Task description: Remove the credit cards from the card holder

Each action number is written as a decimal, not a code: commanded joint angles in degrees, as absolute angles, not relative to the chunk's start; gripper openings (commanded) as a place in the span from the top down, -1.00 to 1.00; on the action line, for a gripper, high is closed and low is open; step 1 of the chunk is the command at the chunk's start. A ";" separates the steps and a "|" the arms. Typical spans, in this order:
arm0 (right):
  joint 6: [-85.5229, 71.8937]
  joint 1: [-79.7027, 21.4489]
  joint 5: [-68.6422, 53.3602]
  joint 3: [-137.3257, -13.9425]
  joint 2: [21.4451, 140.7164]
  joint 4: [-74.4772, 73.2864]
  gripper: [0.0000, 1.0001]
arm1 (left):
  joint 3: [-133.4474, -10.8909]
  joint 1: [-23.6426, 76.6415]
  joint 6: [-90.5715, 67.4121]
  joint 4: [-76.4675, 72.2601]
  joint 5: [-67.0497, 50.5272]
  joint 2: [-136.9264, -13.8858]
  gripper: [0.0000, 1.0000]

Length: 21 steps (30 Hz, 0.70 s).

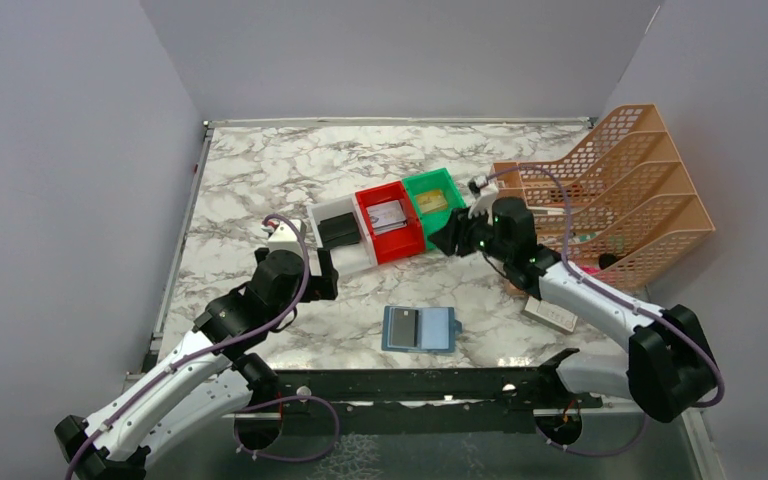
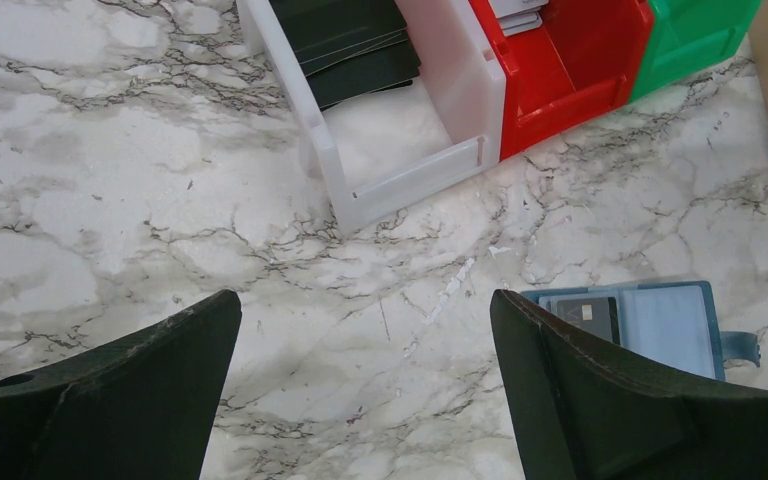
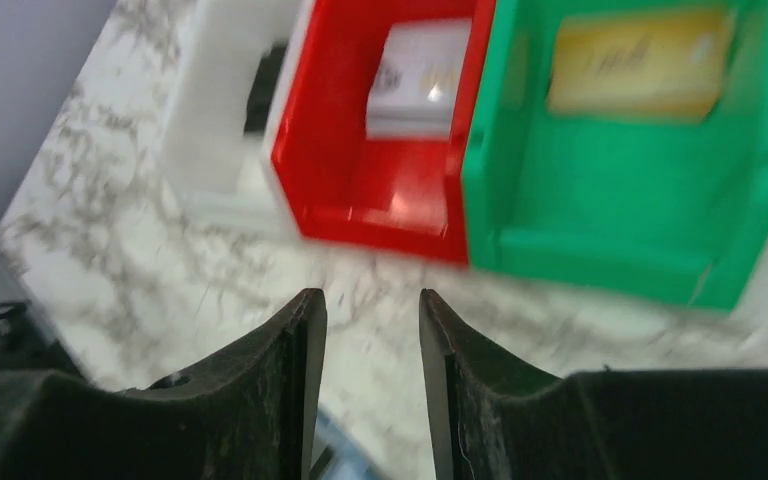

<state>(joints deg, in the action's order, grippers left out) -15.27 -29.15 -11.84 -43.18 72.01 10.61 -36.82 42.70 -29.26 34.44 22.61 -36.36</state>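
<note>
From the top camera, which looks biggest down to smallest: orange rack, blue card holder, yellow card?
Largest: orange rack.
Then: blue card holder.
Smallest: yellow card, in the green bin.

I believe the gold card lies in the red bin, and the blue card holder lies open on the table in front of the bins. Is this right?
Not quite. The gold card lies in the green bin, not in the red bin, which holds a white card; the right wrist view shows this. The blue card holder does lie open on the table in front of the bins.
</note>
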 commanded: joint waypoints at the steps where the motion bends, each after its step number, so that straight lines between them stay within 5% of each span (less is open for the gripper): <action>1: -34.57 -31.97 -23.19 -32.45 67.95 9.74 0.13 | -36.30 42.29 -28.67 34.21 23.54 -36.25 -0.98; 13: -40.78 -51.35 -6.50 -26.26 62.80 1.20 0.17 | -36.28 42.17 -28.66 33.85 23.63 -37.46 -0.98; 21: -43.29 -54.66 -0.21 -27.09 68.33 -0.19 0.17 | -36.30 42.14 -28.55 33.76 23.14 -38.24 -0.98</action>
